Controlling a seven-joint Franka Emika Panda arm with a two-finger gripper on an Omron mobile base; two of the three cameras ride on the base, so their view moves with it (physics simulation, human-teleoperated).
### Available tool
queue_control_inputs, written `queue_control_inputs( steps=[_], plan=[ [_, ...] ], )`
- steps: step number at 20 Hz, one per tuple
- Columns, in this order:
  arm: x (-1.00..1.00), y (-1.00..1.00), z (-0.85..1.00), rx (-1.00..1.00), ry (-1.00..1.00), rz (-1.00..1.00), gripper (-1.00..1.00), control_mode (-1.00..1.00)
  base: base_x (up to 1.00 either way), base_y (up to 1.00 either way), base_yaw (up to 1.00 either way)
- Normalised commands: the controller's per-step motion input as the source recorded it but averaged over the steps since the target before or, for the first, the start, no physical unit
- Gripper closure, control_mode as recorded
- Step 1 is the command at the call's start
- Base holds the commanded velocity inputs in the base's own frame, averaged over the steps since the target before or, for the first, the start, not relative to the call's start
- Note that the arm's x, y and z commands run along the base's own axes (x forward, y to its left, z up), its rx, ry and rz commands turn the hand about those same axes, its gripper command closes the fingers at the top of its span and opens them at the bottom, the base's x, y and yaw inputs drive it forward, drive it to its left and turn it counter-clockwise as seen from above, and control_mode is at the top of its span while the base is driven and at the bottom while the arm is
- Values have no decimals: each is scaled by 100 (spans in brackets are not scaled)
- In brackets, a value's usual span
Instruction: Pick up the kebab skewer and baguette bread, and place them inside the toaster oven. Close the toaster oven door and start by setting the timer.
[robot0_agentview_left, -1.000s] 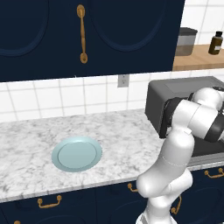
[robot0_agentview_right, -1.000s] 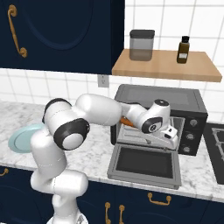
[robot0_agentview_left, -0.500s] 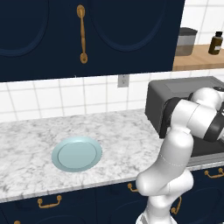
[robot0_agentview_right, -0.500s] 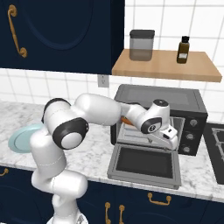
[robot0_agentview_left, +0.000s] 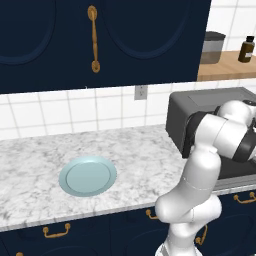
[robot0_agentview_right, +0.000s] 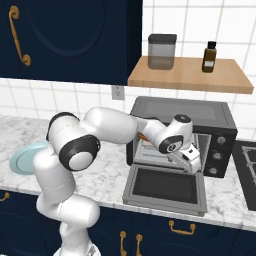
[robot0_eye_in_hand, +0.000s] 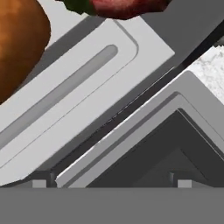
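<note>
Arm at the open dark grey boxy toaster oven (robot0_agentview_right: 220, 135), food on its tray.

Left base view: I see the pale blue round plate (robot0_agentview_left: 88, 176) bare on the grey marble counter (robot0_agentview_left: 30, 165), with free room around it; the arm bends right toward the oven. Right base view: the dark windowed toaster oven door (robot0_agentview_right: 165, 187) lies flat, reaching the counter's front edge; my two-finger gripper (robot0_agentview_right: 189, 161) hangs above it at the oven mouth, jaws spread wide, holding nothing. Hand view: the orange-brown baguette bread (robot0_eye_in_hand: 17, 43) and dark red kebab skewer (robot0_eye_in_hand: 124, 8) rest on the light grey oven tray (robot0_eye_in_hand: 87, 87), set back from its front lip.
</note>
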Motion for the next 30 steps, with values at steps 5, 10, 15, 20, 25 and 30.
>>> queue_control_inputs(
  steps=[5, 10, 15, 20, 25, 30],
  plan=[
    [6, 25, -5, 0, 1, -10, -100, -100, 0, 0, 0],
    [-72, 0, -7, -5, 1, -3, -100, -100, 0, 0, 0],
    [-66, 15, 3, -3, 0, -2, -100, -100, 0, 0, 0],
    [-79, 50, 35, -13, 0, 5, -100, -100, 0, 0, 0],
    [-92, 82, 6, -13, 5, 23, -100, -100, 0, 0, 0],
    [-71, 75, -24, -1, 13, 12, -100, -100, 0, 0, 0]
  ],
)
